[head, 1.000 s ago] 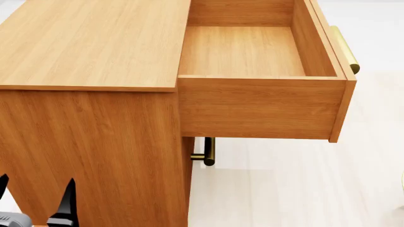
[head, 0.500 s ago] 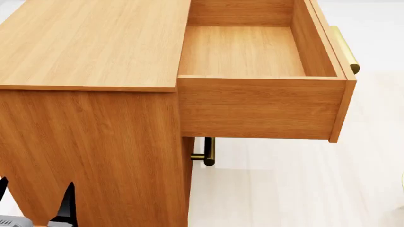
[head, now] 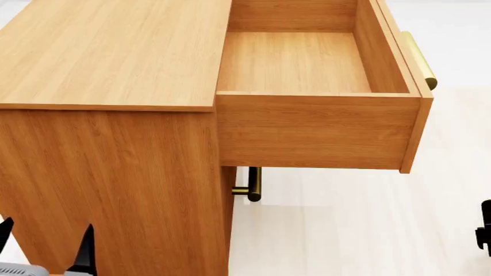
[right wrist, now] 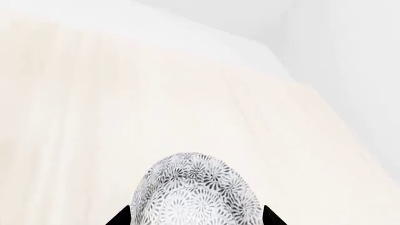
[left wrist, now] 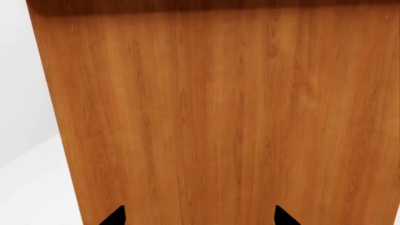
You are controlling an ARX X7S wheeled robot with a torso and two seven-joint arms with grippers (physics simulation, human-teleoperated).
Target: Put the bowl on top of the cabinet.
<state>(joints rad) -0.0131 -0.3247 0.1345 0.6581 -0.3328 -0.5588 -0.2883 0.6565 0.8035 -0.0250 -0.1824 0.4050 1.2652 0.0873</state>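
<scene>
The bowl (right wrist: 196, 192), white with a fine grey floral pattern, shows only in the right wrist view. It sits between the fingers of my right gripper (right wrist: 196, 216), whose black tips press against its two sides, with pale floor behind it. In the head view only a dark piece of the right gripper (head: 484, 230) shows at the right edge, low beside the cabinet (head: 115, 52), and the bowl is out of sight there. My left gripper (head: 46, 244) stands open at the lower left, facing the cabinet's side panel (left wrist: 218, 117) with nothing between its fingers (left wrist: 115, 218).
The cabinet's top drawer (head: 295, 63) is pulled out to the right and holds nothing; its brass handle (head: 420, 60) juts further right. A lower brass handle (head: 253, 187) sticks out beneath it. Pale floor (head: 360, 230) lies right of the cabinet.
A piece of the right gripper has come into the head view at the right edge. The left gripper has sunk slightly at the lower left.
</scene>
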